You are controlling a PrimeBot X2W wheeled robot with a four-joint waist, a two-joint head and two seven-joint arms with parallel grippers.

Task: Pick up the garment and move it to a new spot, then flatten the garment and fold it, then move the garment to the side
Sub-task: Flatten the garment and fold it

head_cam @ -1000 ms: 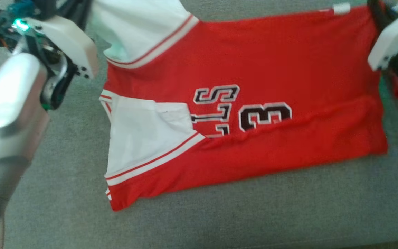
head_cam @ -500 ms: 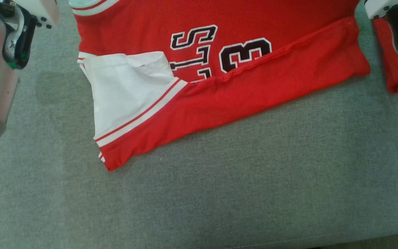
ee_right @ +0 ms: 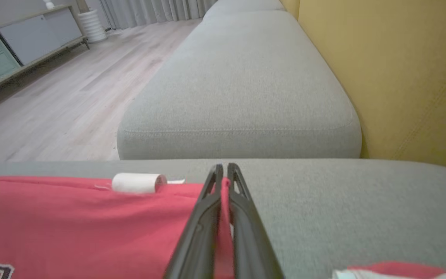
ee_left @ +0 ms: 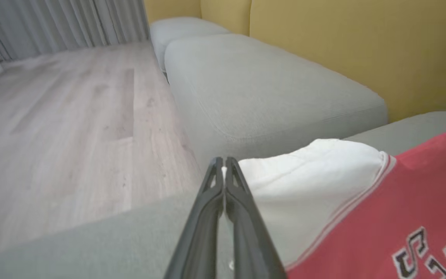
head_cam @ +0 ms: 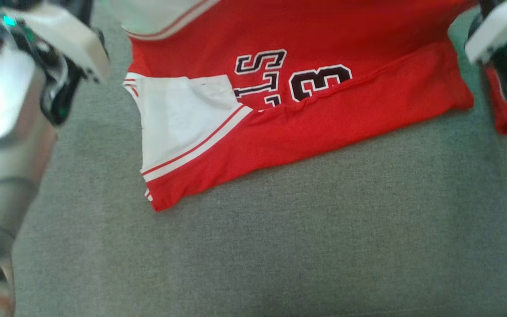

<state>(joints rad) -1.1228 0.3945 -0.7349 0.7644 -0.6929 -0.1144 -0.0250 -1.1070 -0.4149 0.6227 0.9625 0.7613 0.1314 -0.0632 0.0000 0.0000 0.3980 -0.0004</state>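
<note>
left gripper [ee_left: 223,164]: pinching garment [head_cam: 346,116] by its white sleeve | right gripper [ee_right: 223,170]: pinching its red edge | garment: on grey cushion [head_cam: 280,246], stretched between grippers

You have the red jersey [head_cam: 346,110] lying across the grey cushion [head_cam: 280,246], black-and-white lettering [head_cam: 297,79] mid-cloth, white sleeve [head_cam: 174,119] folded over its left end; left forearm [head_cam: 2,132] frame left, right wrist housing [head_cam: 495,31] top right
</note>
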